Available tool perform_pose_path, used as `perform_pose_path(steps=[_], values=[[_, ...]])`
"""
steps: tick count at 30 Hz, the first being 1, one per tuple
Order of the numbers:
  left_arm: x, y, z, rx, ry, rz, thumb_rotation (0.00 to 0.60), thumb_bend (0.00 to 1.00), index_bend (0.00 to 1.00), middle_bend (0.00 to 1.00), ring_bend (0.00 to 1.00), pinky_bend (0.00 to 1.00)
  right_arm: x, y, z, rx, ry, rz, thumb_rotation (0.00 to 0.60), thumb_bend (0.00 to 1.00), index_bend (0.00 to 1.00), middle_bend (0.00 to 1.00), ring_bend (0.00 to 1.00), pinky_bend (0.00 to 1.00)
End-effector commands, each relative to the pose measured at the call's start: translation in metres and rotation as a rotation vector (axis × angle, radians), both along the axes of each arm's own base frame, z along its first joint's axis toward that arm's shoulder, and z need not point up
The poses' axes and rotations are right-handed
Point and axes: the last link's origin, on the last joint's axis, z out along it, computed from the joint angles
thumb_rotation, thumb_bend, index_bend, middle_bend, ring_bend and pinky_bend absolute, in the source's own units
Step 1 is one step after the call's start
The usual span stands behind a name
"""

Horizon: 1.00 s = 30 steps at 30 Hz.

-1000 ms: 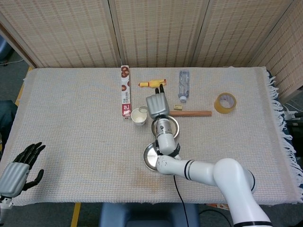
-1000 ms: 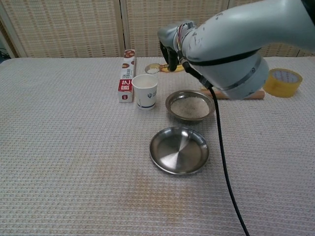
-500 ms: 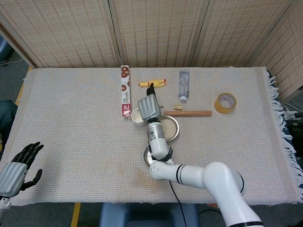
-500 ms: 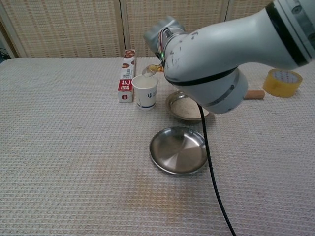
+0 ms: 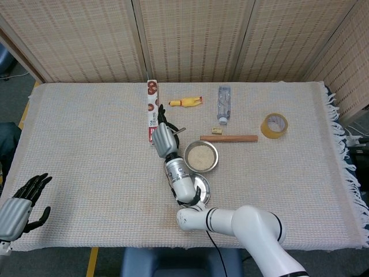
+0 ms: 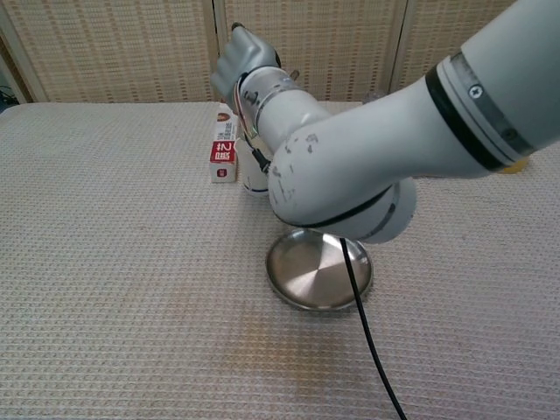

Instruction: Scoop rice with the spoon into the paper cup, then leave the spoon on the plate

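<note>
head view: right hand (image 5: 163, 137) holds spoon (image 5: 178, 130) over cup.

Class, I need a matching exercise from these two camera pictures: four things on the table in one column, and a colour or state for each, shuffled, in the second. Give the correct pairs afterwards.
Things:
1. tape roll
2. bowl
3. plate
4. left hand

Colour or state:
A. holds pale rice
B. yellow ring lying flat near the table's fringed edge
C. open, holding nothing
D. shiny metal, nothing on it

Pairs: 1-B, 2-A, 3-D, 4-C
</note>
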Motion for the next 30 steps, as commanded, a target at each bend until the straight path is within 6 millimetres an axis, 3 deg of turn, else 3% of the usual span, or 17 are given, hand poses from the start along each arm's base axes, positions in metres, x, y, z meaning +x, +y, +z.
perform_pose_path(steps=[1, 8, 14, 17, 21, 25, 30], values=[[-0.001, -0.001, 0.000, -0.001, 0.004, -0.001, 0.600, 0.48, 0.00, 0.00, 0.00, 0.20, 0.004, 0.012, -0.006, -0.043, 0.125, 0.130, 0.600, 0.34, 0.93, 0.58, 0.12, 0.01], [0.001, -0.003, 0.000, 0.003, 0.009, -0.009, 0.600, 0.48, 0.00, 0.00, 0.00, 0.20, -0.004, 0.011, 0.004, -0.054, 0.123, 0.065, 0.600, 0.34, 0.92, 0.58, 0.12, 0.01], [0.002, -0.004, -0.001, 0.008, 0.015, -0.012, 0.600, 0.48, 0.00, 0.00, 0.00, 0.20, -0.012, 0.007, 0.021, -0.030, 0.013, -0.006, 0.600, 0.34, 0.91, 0.58, 0.12, 0.01], [0.001, -0.005, 0.000, 0.011, 0.017, -0.011, 0.600, 0.48, 0.00, 0.00, 0.00, 0.20, -0.023, 0.001, 0.039, -0.003, -0.147, -0.070, 0.600, 0.34, 0.90, 0.58, 0.12, 0.01], [0.001, -0.006, 0.001, 0.018, 0.018, -0.010, 0.600, 0.48, 0.00, 0.00, 0.00, 0.20, -0.047, -0.003, 0.065, 0.099, -0.541, -0.222, 0.600, 0.34, 0.90, 0.58, 0.12, 0.00], [0.002, -0.007, 0.001, 0.023, 0.021, -0.014, 0.600, 0.48, 0.00, 0.00, 0.00, 0.20, -0.080, 0.015, 0.088, 0.255, -0.892, -0.350, 0.600, 0.34, 0.89, 0.58, 0.12, 0.00], [0.004, -0.007, -0.003, 0.018, 0.036, -0.014, 0.600, 0.48, 0.00, 0.00, 0.00, 0.20, -0.120, 0.061, 0.106, 0.411, -1.031, -0.354, 0.600, 0.34, 0.88, 0.58, 0.12, 0.00]])
